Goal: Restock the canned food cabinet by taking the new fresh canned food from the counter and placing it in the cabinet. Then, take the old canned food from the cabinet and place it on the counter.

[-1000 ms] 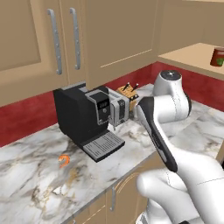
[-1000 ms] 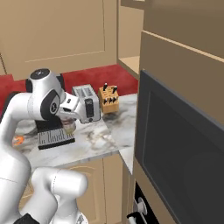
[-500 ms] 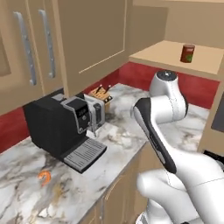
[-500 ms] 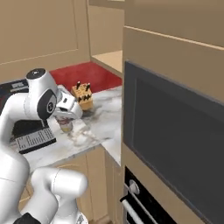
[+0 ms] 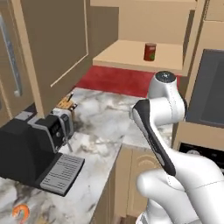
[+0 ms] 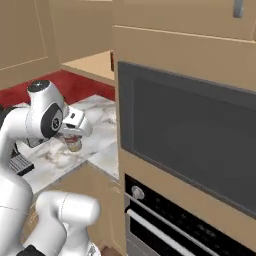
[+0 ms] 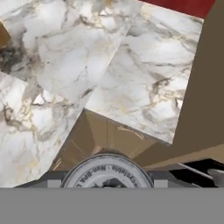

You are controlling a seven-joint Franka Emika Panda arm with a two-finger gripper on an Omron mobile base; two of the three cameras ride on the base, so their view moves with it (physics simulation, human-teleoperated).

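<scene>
One silvery-lidded tin [image 7: 107, 172] in the tool's [image 6: 73, 141] grip.

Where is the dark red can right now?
The old canned food stands upright on the open shelf of the cabinet, high in the left base view, above the red wall strip and just left of the dark oven front.

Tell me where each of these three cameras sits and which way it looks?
Left base view: behind the arm's left, facing the cabinet shelf with the old canned food; white arm at right.
Right base view: behind its right, facing the oven; arm at left.
Hand view: looks down past the held new fresh canned food.
All share the counter.
</scene>
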